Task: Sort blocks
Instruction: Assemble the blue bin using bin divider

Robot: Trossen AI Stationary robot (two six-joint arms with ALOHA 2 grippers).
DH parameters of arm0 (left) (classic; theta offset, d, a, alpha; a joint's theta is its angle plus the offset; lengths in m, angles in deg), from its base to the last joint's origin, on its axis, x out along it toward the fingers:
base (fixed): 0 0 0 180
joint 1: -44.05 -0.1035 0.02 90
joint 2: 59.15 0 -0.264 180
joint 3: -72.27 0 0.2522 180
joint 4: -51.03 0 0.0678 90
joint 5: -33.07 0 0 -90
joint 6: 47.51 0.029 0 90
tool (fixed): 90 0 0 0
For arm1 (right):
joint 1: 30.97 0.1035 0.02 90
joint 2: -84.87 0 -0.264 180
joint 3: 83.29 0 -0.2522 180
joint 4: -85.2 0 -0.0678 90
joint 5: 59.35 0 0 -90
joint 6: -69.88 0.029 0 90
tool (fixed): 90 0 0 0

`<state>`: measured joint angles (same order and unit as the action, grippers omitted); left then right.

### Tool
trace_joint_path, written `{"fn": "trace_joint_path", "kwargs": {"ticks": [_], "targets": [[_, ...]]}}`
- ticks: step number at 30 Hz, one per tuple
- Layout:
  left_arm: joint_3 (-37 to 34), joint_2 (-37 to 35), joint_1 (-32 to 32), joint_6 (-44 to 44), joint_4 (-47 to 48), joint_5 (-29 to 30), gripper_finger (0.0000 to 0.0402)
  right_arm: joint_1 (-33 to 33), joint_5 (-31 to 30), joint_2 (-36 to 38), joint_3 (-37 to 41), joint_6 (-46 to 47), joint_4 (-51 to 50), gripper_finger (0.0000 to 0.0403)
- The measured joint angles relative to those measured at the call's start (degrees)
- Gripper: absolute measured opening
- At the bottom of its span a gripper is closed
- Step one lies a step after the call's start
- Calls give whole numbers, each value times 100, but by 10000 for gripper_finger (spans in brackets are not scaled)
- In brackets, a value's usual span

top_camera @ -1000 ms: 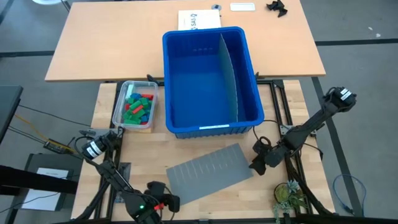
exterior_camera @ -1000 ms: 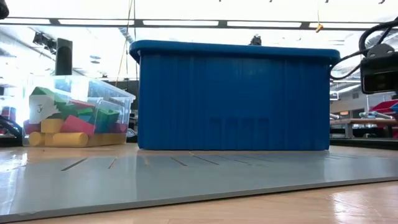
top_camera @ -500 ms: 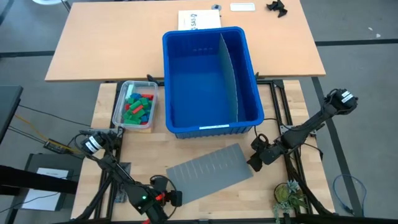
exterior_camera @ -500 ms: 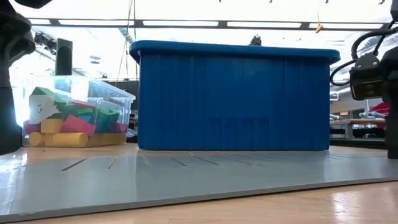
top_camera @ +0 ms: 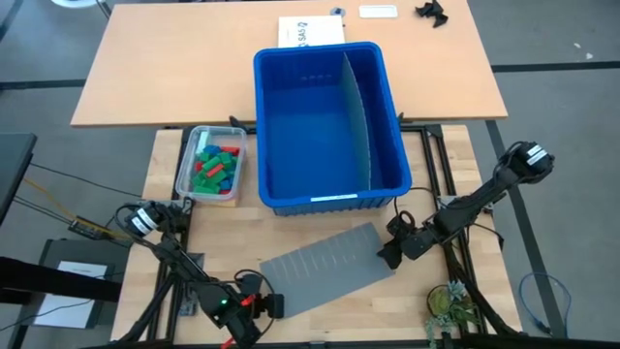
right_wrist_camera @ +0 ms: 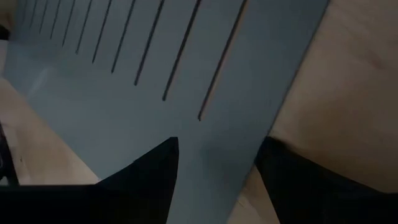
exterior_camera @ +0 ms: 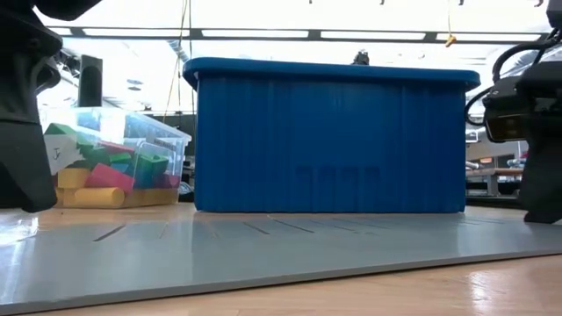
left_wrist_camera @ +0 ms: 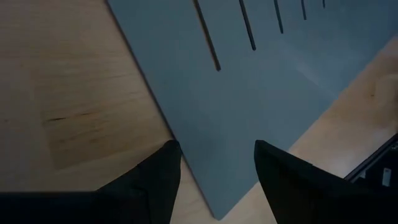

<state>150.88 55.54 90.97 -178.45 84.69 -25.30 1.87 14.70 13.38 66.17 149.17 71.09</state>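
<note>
large blue plastic bin [top_camera: 329,126] mid-table, small clear plastic tub [top_camera: 186,167] just left of it, blocks [top_camera: 215,167] inside tub, flat grey slotted panel [top_camera: 325,267] in front of bin

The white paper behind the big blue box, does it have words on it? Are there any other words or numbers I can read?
White paper sheet behind the big blue plastic bin: dark print, too small to read.
White label on the far tan table: too small to read.
White strip on the bin's front rim: no readable text.
White block in the small clear plastic tub: a dark mark, unreadable.
</note>
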Motion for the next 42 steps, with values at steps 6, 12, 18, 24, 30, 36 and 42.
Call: {"fn": "trace_joint_path", "kwargs": {"ticks": [6,12,18,24,30,36,42], "targets": [[-23,15,-22,-2,-111,307,218,48,-174,-151,18,58,250,227],[-391,53,-22,3,-1034,1005,218,75,-173,-313,44,32,868,227],[-406,54,25,137,-1144,1276,218,139,-232,-341,44,2,950,227],[-194,114,236,686,-1111,2292,218,190,-275,-341,42,-31,945,227],[-185,127,366,743,-1147,3030,218,199,-272,-341,40,-111,946,227],[-206,156,359,1075,-1221,3721,218,205,-193,-354,24,-169,1000,226],[-200,151,285,1260,-1395,3500,218,232,-163,-355,27,-275,1063,226]]}}
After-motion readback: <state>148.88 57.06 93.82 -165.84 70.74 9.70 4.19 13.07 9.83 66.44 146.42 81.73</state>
